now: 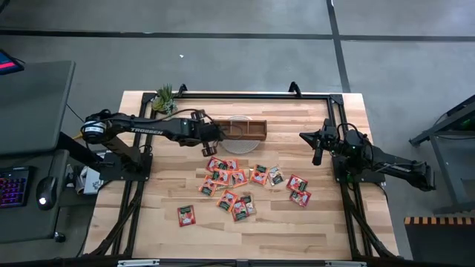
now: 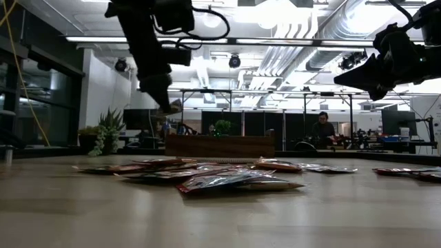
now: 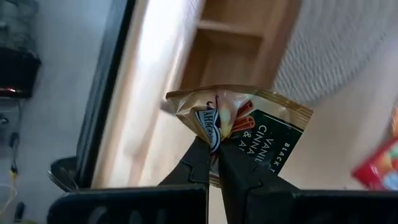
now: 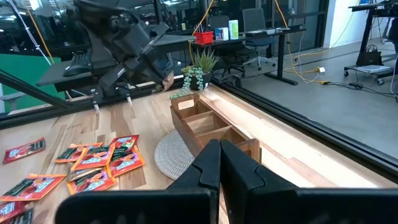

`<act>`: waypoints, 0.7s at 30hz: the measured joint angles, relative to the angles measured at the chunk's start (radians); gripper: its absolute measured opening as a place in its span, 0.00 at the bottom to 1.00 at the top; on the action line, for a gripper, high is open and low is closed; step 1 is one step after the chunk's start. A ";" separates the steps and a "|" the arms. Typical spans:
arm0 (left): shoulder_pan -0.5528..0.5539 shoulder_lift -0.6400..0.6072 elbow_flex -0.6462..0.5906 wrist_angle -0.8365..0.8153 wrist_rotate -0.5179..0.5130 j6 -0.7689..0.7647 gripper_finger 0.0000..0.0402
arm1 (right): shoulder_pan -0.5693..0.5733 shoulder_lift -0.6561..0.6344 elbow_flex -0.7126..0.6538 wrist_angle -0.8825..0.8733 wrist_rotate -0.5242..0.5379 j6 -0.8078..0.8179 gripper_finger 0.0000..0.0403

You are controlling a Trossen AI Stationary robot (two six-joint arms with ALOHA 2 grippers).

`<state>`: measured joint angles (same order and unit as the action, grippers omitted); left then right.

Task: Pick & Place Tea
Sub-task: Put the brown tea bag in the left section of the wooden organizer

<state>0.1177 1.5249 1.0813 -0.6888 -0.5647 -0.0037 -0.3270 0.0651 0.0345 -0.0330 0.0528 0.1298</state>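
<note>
Fourteen or so flat square tea sachets [image 1: 239, 187] lie loose on the pale wooden table [image 1: 326, 222] in the high view, mostly red or orange, spread in front of the brown wooden tray [image 1: 239, 132]; one red sachet [image 1: 186, 215] sits apart, farthest from the tray. The left gripper [image 1: 211, 138] hangs at the tray's left end, and what it carries is too small to make out here. The right gripper [image 1: 318, 147] waits well to the tray's right, off the table surface, pinched together on nothing. A spiky green plant [image 1: 165, 97] stands behind the tray's left end.

From the low view the sachets [image 2: 227, 180] show as thin, glossy, slightly buckled packets, and the tray [image 2: 220, 146] as a plain long wall behind them. The left gripper [image 2: 167, 105] hangs above the tray's left end with a small tan scrap at its tip. A person [image 2: 322, 128] sits far beyond the tray.

Only the left wrist view shows the catch clearly: the fingers [image 3: 200, 163] are clenched on a crinkled foil sachet [image 3: 249, 124], tan and dark green with a pale oval label, above the tray's [image 3: 230, 37] open compartments.

The right wrist view shows a round, pale woven mat [image 4: 175, 152] beside the three-compartment tray [image 4: 214, 127], and its own fingers [image 4: 208, 168] pressed together.
</note>
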 joint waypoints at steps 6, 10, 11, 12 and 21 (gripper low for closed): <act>0.001 0.051 0.002 0.086 -0.054 0.062 0.01 | 0.000 0.000 0.000 0.000 0.000 0.000 0.00; 0.001 0.104 0.016 0.109 -0.100 0.117 0.01 | 0.000 0.000 0.000 0.000 0.000 0.000 0.00; 0.001 0.120 0.026 0.109 -0.109 0.126 0.01 | 0.000 0.000 0.000 0.000 0.000 0.000 0.00; 0.001 0.135 0.036 0.103 -0.124 0.131 0.01 | 0.000 0.000 0.000 0.000 0.000 0.000 0.00; 0.023 0.209 0.117 0.135 -0.226 0.149 0.01 | 0.000 0.000 0.000 0.000 0.000 0.000 0.00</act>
<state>0.1410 1.7342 1.1984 -0.5541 -0.7909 0.1455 -0.3271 0.0654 0.0345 -0.0330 0.0528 0.1297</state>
